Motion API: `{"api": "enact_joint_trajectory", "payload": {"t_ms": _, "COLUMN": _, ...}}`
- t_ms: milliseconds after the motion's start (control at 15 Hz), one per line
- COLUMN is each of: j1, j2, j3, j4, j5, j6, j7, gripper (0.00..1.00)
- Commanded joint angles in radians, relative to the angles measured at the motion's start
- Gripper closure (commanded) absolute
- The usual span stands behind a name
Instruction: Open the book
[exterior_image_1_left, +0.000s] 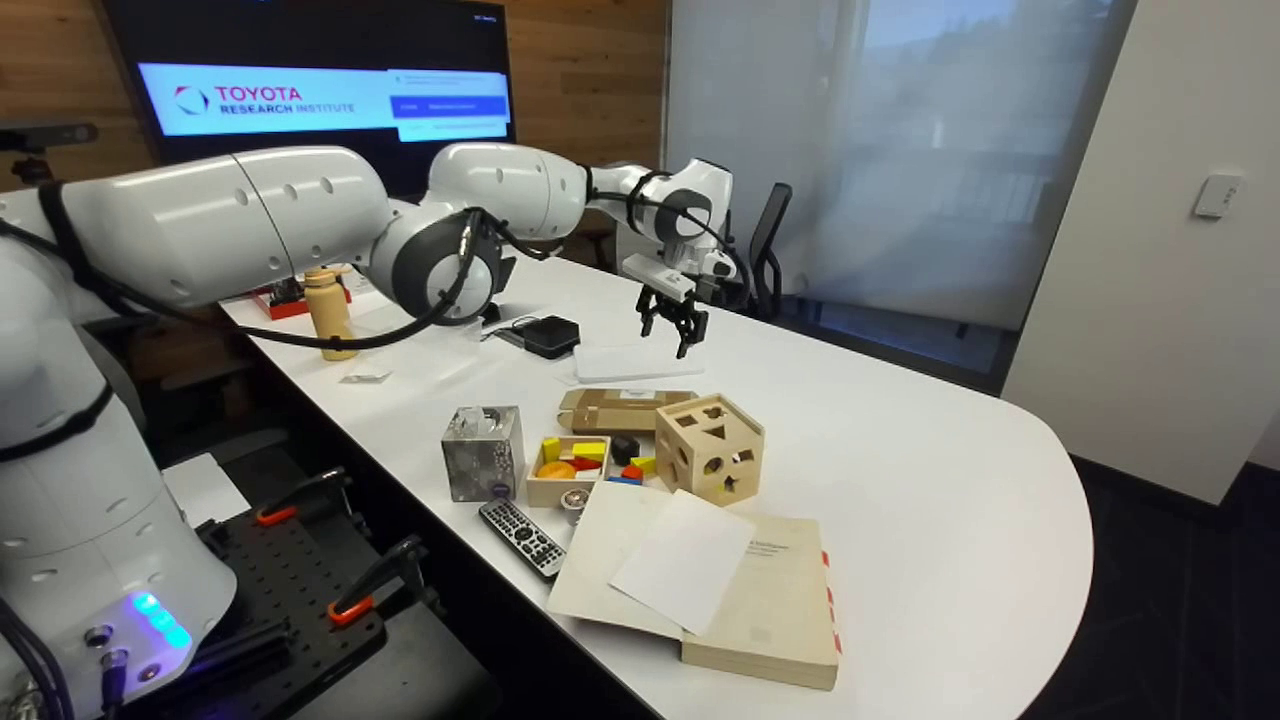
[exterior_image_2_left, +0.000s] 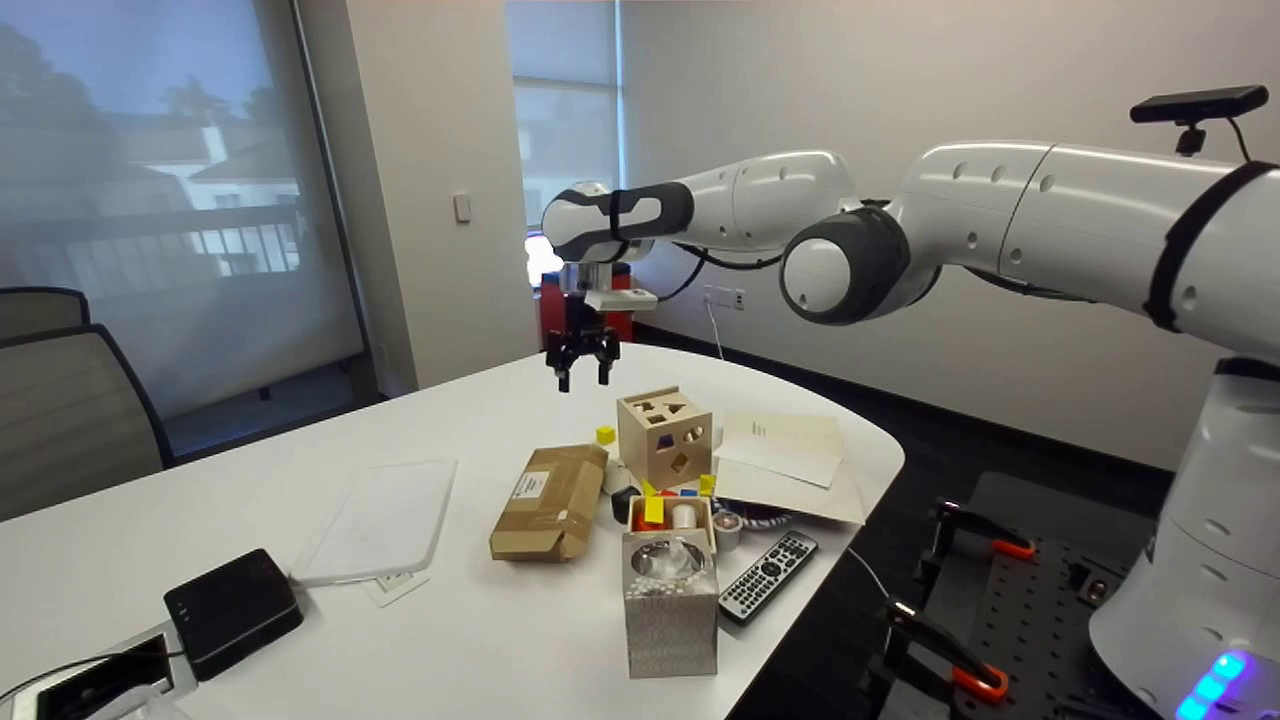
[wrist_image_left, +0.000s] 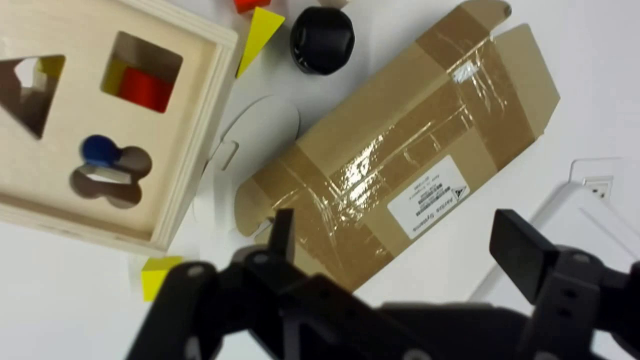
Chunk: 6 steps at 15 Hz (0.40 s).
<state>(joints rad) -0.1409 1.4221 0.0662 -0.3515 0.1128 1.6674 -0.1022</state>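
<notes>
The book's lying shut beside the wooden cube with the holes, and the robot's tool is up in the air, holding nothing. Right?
Not quite: the book is open, not shut. In both exterior views its cover is spread out to one side. The rest is right: it lies beside the wooden cube, and the tool is up in the air, holding nothing.

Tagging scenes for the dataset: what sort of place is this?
Likely an office meeting room. Signs: a big white table with a rounded end, a large display reading "Toyota Research Institute", and office chairs near the window side.
</notes>
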Motion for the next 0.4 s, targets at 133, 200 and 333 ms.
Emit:
{"api": "enact_joint_trajectory", "payload": {"t_ms": 133, "j1": 0.039, "j2": -0.065, "j3": -0.066, "j4": -0.009, "j5": -0.059, "j6": 0.065, "j7": 0.219, "gripper": 0.00}}
{"api": "enact_joint_trajectory", "payload": {"t_ms": 200, "j1": 0.044, "j2": -0.076, "j3": -0.072, "j4": -0.011, "j5": -0.064, "j6": 0.064, "j7": 0.242, "gripper": 0.00}}
{"api": "enact_joint_trajectory", "payload": {"t_ms": 333, "j1": 0.054, "j2": -0.087, "j3": -0.087, "j4": 0.000, "j5": -0.077, "j6": 0.053, "j7": 0.282, "gripper": 0.00}}
